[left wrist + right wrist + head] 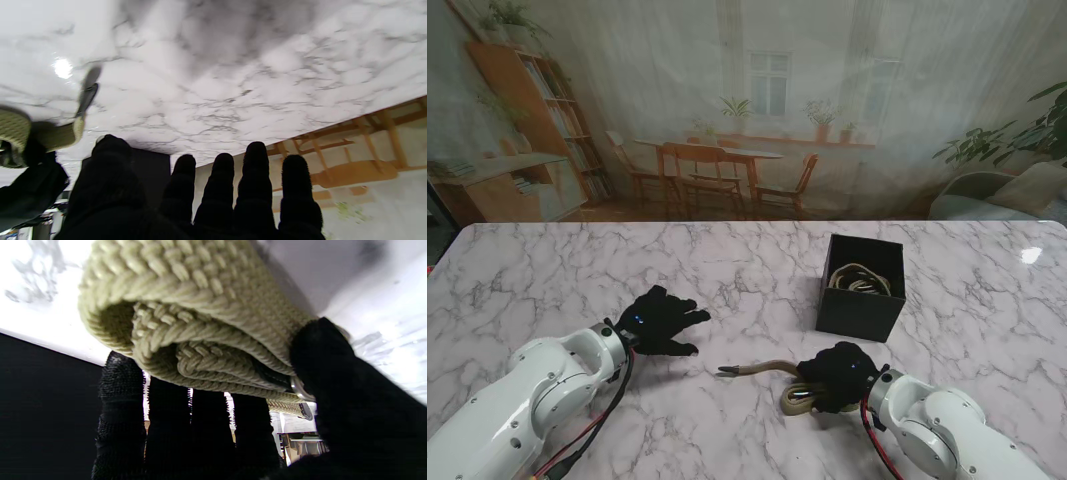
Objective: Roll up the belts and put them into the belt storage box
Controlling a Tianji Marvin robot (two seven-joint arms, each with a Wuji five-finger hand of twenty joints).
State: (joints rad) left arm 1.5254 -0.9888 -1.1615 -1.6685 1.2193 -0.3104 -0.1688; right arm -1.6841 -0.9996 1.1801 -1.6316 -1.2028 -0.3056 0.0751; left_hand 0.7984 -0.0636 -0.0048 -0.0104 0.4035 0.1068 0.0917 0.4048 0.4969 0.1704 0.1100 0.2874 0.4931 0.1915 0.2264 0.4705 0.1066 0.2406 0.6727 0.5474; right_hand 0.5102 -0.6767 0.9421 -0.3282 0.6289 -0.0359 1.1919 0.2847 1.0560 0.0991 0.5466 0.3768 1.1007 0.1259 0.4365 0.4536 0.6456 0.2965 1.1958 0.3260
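The right hand (839,376) grips the rolled woven belt (186,323), its loose tail trailing toward the empty, splayed left hand (659,320), while the belt storage box (861,286) stands just beyond the right hand's fingers.

stand looks down; wrist views skim the shared table (547,270)

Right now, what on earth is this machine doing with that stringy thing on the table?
It is rolling up a woven belt to store it. The right hand is closed over the rolled part of the belt on the marble table, while the brown tail end lies flat toward the left. The left hand hovers open, holding nothing. The black storage box stands farther from me, with another coiled belt already inside.
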